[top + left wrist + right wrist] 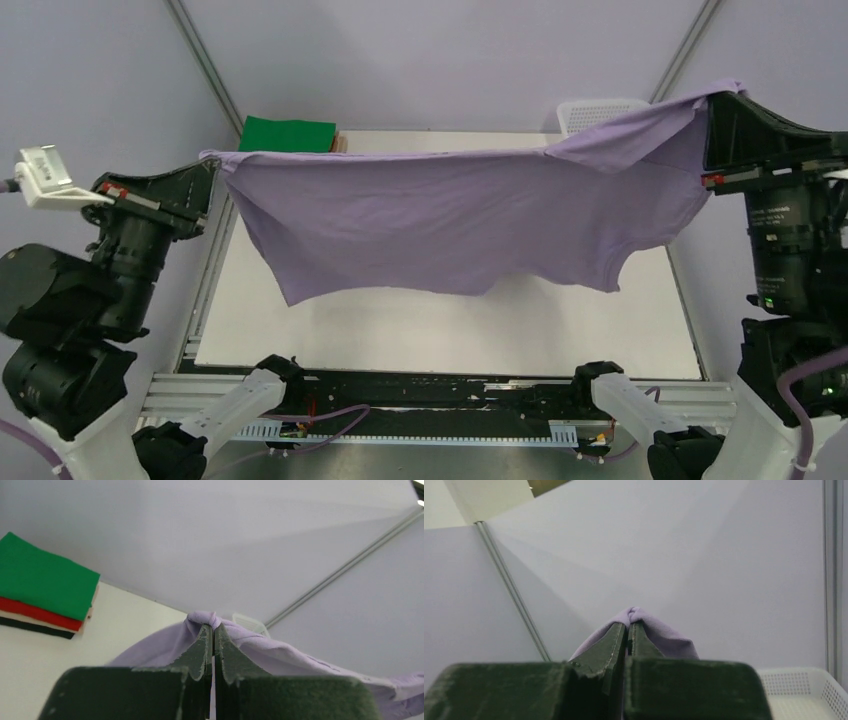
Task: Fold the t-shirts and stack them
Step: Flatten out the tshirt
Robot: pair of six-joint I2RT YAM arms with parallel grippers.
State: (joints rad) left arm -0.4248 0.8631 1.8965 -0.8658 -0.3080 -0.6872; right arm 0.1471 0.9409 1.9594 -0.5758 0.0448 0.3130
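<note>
Black arms (pixel 70 290), white base links (pixel 235 405), lilac cables (pixel 790 395), dark-green fingers (pixel 197 647)

White table (pixel 450 330) — two things rest on it.
The tabletop fills the middle of the overhead view. At its upper-left corner lies a stack of folded t-shirts (pixel 287 134) — green on top, then red, a pale layer and a dark one underneath. A white mesh basket (pixel 596 110) sits at the upper-right corner, partly hidden.
</note>
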